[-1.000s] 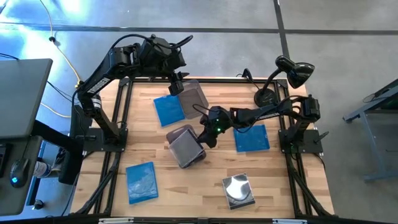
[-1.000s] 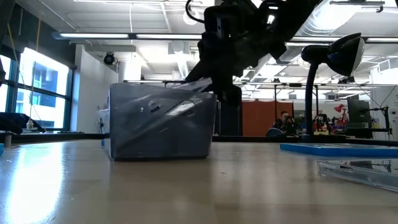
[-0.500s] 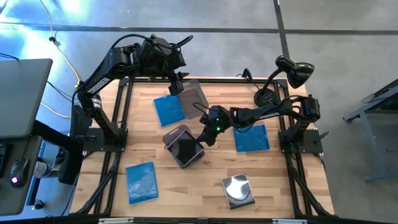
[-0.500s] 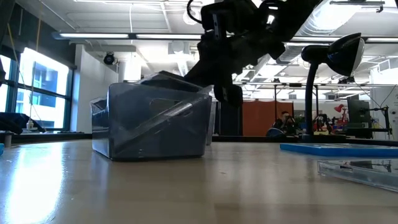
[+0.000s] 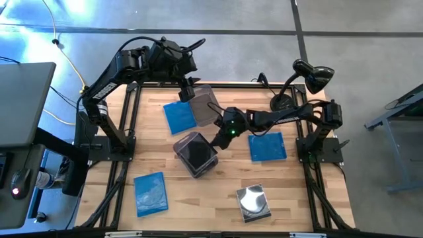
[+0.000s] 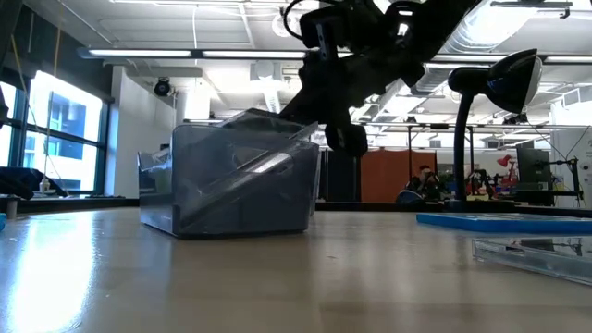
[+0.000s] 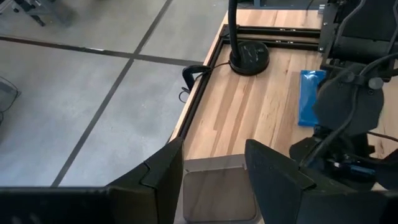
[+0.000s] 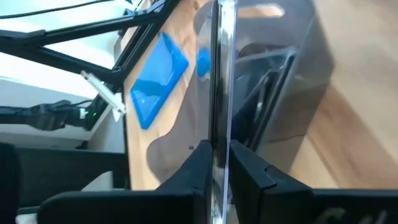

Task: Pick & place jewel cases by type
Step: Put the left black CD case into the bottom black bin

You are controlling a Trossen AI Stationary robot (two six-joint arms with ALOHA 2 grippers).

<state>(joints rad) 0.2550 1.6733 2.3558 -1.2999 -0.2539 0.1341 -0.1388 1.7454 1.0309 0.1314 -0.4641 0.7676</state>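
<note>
My right gripper [image 5: 221, 137] pinches a clear jewel case [image 8: 222, 74] edge-on, its long axis running straight ahead over the smoky tub [image 5: 195, 155] just below and beyond my fingertips.

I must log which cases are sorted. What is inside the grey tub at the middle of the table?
In the tub, a dark jewel case leans tilted, its edge pinched by the right gripper. Whether more cases lie beneath cannot be seen.

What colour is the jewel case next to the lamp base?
Translucent blue. The jewel case lies flat near the lamp base; the high view shows it best.
</note>
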